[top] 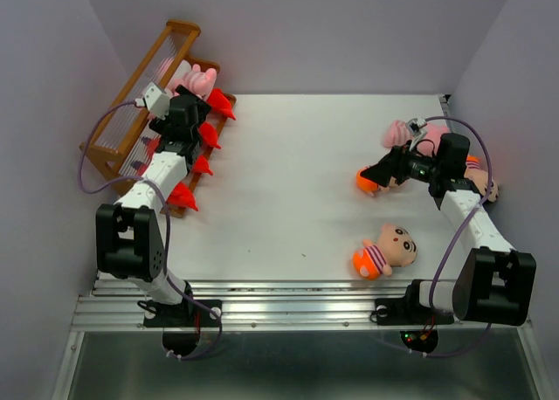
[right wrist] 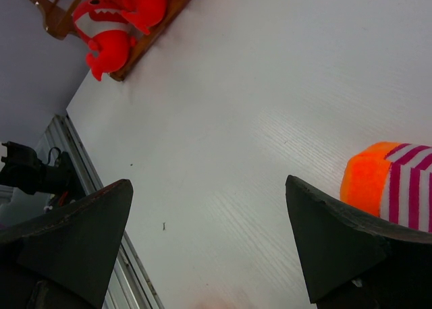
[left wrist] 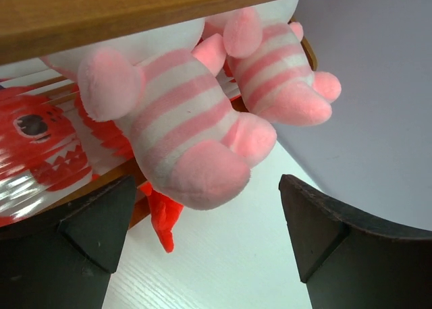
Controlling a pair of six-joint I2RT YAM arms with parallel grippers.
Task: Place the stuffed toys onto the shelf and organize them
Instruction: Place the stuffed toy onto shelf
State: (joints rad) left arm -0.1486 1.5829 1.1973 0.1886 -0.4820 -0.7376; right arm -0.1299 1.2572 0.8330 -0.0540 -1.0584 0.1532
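Two pink striped pigs (left wrist: 182, 127) (left wrist: 277, 73) sit side by side on the brown shelf (top: 131, 112), hanging just above my open left gripper (left wrist: 206, 191); neither finger touches them. Several red monsters (top: 208, 135) line the lowest tier. My left gripper (top: 186, 101) is at the pigs (top: 199, 81) on the shelf. My right gripper (top: 377, 175) stands open high over the table, beside the orange bottom of a boy doll (right wrist: 388, 181). A second boy doll (top: 384, 251) lies in front of it, a third (top: 482, 187) shows behind the right arm, and another pig (top: 397, 134) lies behind.
The shelf stands against the left wall, with a wooden bar (left wrist: 101, 12) close over the left wrist camera. The right wall is close behind the right arm. The metal rail (top: 297, 304) runs along the near edge of the table.
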